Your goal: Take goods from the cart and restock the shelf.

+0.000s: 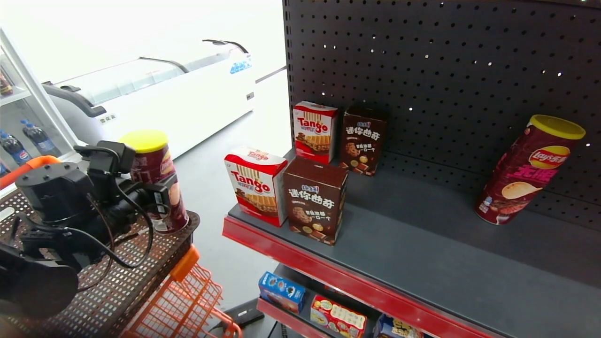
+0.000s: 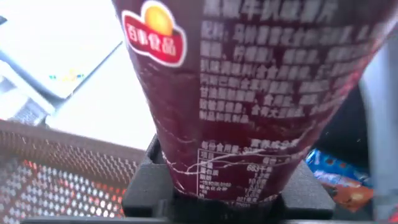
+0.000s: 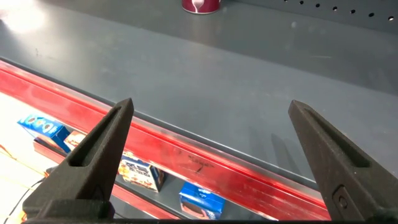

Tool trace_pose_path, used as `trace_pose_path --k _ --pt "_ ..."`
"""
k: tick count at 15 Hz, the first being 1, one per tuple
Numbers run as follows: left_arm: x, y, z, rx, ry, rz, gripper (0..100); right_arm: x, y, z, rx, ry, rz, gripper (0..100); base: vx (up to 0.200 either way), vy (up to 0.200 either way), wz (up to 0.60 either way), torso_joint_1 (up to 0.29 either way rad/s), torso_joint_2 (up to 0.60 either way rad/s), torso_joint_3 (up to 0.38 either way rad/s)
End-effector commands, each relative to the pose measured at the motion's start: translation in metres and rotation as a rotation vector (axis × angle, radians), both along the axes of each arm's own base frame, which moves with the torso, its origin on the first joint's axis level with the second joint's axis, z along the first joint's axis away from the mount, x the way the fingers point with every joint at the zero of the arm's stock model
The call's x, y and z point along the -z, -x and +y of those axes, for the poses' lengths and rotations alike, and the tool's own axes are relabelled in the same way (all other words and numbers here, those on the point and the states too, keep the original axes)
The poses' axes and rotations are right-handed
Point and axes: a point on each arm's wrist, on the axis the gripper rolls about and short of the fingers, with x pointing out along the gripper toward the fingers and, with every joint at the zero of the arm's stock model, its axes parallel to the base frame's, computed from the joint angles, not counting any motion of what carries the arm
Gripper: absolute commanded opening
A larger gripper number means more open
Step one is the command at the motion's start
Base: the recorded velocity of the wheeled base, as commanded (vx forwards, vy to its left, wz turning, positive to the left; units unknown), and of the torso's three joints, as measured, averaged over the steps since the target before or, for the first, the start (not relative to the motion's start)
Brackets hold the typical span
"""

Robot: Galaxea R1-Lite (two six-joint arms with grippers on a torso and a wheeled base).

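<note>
Clenching chip can (image 1: 150,164) in left tool (image 1: 162,199) at cart (image 1: 141,263), holding right tool (image 3: 211,106) spread over shelf (image 1: 422,244), second can (image 1: 526,173) shelved, clenched one awaiting placing.

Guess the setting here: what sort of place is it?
Most likely a shop, or a mock one: a pegboard-backed shelf stocked with snack boxes, a chest freezer across the aisle, and an orange shopping cart.

A long white chest freezer (image 1: 188,94) with curved glass sliding lids stood on the smooth grey floor (image 1: 211,188) and ran away into the bright background. At the far left, a white-framed, glass-fronted drinks cooler (image 1: 29,83) held 2 dark cola bottles (image 1: 40,140) with blue caps, upright and side by side.
</note>
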Motion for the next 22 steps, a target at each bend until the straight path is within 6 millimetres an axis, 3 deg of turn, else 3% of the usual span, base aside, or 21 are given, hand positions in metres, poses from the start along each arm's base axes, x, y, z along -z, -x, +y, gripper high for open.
trace_pose_path --k 1,3,7,11,13,15,18,22 --pt "-0.044 0.029 -0.005 0.017 -0.005 -0.139 0 0.000 0.000 0.000 0.000 0.000 0.002 100 0.000 0.000 0.00 0.000 0.00 0.000" --pt "-0.058 0.047 -0.012 0.046 -0.005 -0.150 0 0.000 0.000 0.000 0.000 0.000 0.002 100 0.000 0.000 0.00 0.000 0.00 0.000" --pt "-0.075 0.090 -0.027 0.265 -0.014 -0.161 0 0.000 0.000 0.000 0.000 0.000 0.000 100 0.000 0.000 0.00 0.000 0.00 0.000" --pt "-0.076 0.125 -0.038 0.430 -0.001 -0.078 0 0.000 0.000 0.000 0.000 0.000 0.000 100 0.000 0.000 0.00 0.000 0.00 0.000" --pt "-0.067 0.139 -0.037 0.470 -0.004 -0.001 0 0.000 0.000 0.000 0.000 0.000 0.002 100 0.000 0.000 0.00 0.000 0.00 0.000" --pt "-0.075 0.148 -0.041 0.507 -0.001 -0.037 0 0.000 0.000 0.000 0.000 0.000 0.002 100 0.000 0.000 0.00 0.000 0.00 0.000" --pt "-0.071 0.151 -0.045 0.539 -0.002 -0.025 0 0.000 0.000 0.000 0.000 0.000 0.002 100 0.000 0.000 0.00 0.000 0.00 0.000" --pt "-0.067 0.150 -0.055 0.709 -0.001 -0.003 0 0.000 0.000 0.000 -0.004 0.003 0.006 100 0.000 0.000 0.00 0.000 0.00 0.000"
